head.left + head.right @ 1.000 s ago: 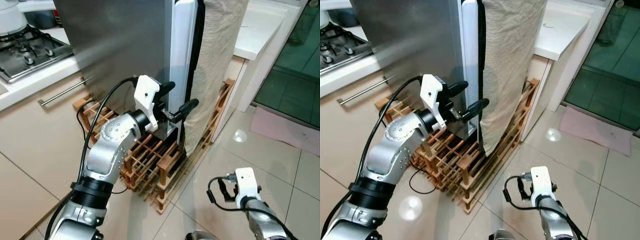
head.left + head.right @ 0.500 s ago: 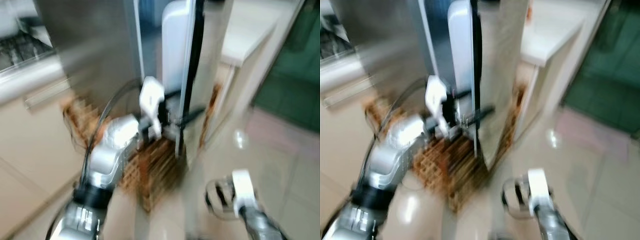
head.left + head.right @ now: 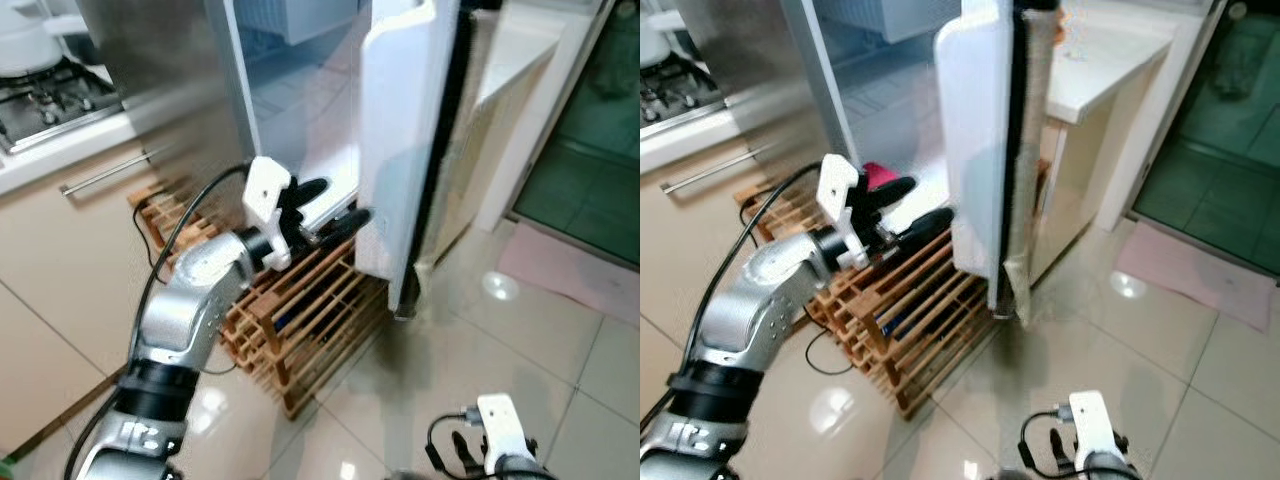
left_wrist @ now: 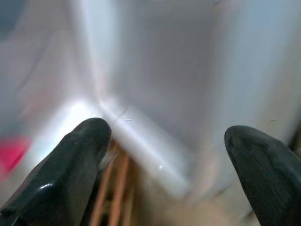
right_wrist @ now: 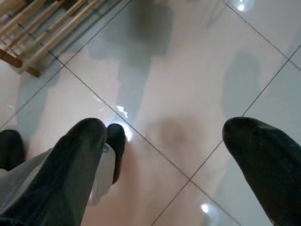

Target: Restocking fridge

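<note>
The steel fridge [image 3: 170, 60] stands with its door [image 3: 400, 140] swung wide, the white inner face turned toward me. Pale shelves [image 3: 300, 90] show inside, and something pink [image 3: 875, 172] lies low in the compartment. My left gripper [image 3: 330, 205] is open at the door's bottom inner corner, with one black finger [image 3: 347, 222] close against the white panel. In the left wrist view the fingers [image 4: 80, 160] frame a blurred white fridge edge. My right gripper [image 5: 169, 141] hangs low and open over the floor tiles, holding nothing.
A wooden slatted rack [image 3: 300, 310] lies on the floor under the fridge front. A beige cloth [image 3: 1025, 280] hangs on the door's outer side. Hob [image 3: 50, 90] and drawers with a bar handle [image 3: 105, 172] are at left, a white counter [image 3: 1100, 70] at right.
The fridge door has gone from nearly shut to wide open, with my left gripper following its lower edge. The camera shifted and blurred; the right arm sits lower in view.
</note>
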### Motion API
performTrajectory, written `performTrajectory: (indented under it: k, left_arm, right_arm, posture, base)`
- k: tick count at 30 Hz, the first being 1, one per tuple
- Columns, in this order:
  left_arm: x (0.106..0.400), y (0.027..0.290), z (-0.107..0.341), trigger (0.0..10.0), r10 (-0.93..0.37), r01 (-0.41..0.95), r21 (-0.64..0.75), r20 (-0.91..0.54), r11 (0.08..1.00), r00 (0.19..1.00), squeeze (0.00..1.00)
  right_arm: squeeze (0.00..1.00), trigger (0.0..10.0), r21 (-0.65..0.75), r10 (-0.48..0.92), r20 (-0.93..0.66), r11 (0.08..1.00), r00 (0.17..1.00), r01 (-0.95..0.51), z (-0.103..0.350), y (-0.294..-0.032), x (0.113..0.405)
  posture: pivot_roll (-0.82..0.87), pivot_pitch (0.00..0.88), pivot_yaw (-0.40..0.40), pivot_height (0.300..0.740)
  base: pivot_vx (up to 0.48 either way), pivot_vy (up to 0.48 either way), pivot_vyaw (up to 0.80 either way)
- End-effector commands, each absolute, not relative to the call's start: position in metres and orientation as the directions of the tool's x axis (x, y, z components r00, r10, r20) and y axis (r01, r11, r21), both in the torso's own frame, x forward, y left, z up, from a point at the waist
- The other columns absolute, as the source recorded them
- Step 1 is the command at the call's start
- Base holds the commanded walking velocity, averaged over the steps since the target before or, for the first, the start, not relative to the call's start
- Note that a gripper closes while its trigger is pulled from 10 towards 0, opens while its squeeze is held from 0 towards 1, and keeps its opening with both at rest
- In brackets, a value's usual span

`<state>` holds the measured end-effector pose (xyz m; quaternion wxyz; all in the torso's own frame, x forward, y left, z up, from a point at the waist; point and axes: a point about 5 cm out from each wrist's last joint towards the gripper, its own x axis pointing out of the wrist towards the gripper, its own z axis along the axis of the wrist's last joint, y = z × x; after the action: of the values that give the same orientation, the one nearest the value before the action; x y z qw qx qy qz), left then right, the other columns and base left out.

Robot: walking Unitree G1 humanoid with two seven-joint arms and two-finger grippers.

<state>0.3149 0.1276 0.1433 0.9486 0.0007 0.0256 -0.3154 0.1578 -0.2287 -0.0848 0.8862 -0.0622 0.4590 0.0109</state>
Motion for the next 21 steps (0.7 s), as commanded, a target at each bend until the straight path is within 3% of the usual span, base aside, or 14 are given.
performTrajectory:
  k: [1,5,9,14,16,17,19,21]
  left_arm:
    - [0.318,0.14,0.141,10.0,-0.499,0.501,0.033,-0.05,0.865,0.865,0.0]
    - [0.316,0.162,0.119,10.0,-0.261,0.275,0.134,-0.113,0.952,0.959,0.0]
    - [0.311,0.178,0.095,10.0,-0.07,0.116,0.249,-0.188,0.961,0.98,0.0]
    - [0.301,0.195,0.071,10.0,0.116,-0.047,0.282,-0.234,0.958,0.965,0.0]
    - [0.299,0.197,0.074,10.0,0.14,-0.089,0.254,-0.19,0.963,0.972,0.0]
    - [0.299,0.196,0.085,10.0,0.133,-0.111,0.182,-0.115,0.977,0.984,0.0]
    - [0.299,0.195,0.087,10.0,0.134,-0.117,0.165,-0.093,0.979,0.987,0.0]
    - [0.301,0.187,0.101,10.0,0.102,-0.098,0.132,-0.026,0.986,0.994,0.0]
  right_arm:
    - [0.0,10.0,-0.066,0.004,-0.803,0.993,0.596,-0.096,-0.081,-0.224,0.169]
    - [0.0,10.0,0.034,0.124,-0.781,0.987,0.612,-0.157,-0.077,-0.211,0.181]
    - [0.0,10.0,0.117,0.216,-0.765,0.973,0.606,-0.199,-0.073,-0.202,0.191]
    - [0.0,10.0,0.111,0.287,-0.609,0.954,0.74,-0.279,-0.046,-0.184,0.233]
    - [0.0,10.0,0.077,0.269,-0.528,0.96,0.805,-0.27,-0.033,-0.181,0.248]
    - [0.0,10.0,0.031,0.246,-0.361,0.967,0.9,-0.252,-0.003,-0.176,0.272]
    - [0.0,10.0,0.028,0.243,-0.304,0.969,0.921,-0.246,0.008,-0.174,0.278]
    - [0.0,10.0,0.03,0.23,-0.143,0.973,0.962,-0.228,0.043,-0.166,0.289]
  posture:
    - [-0.11,0.0,0.039,0.74]
    - [-0.1,0.0,0.029,0.74]
    - [-0.09,0.0,0.023,0.74]
    - [-0.09,0.0,0.018,0.74]
    - [-0.09,0.0,0.016,0.74]
    - [-0.09,0.0,0.017,0.74]
    - [-0.09,0.0,0.017,0.74]
    - [-0.09,0.0,0.019,0.74]
  base:
    - [0.0,0.0,0.0]
    - [0.0,0.0,0.0]
    - [0.0,0.0,0.0]
    - [0.0,0.0,0.0]
    - [0.0,0.0,0.0]
    - [0.0,0.0,0.0]
    - [0.0,0.0,0.0]
    - [0.0,0.0,0.0]
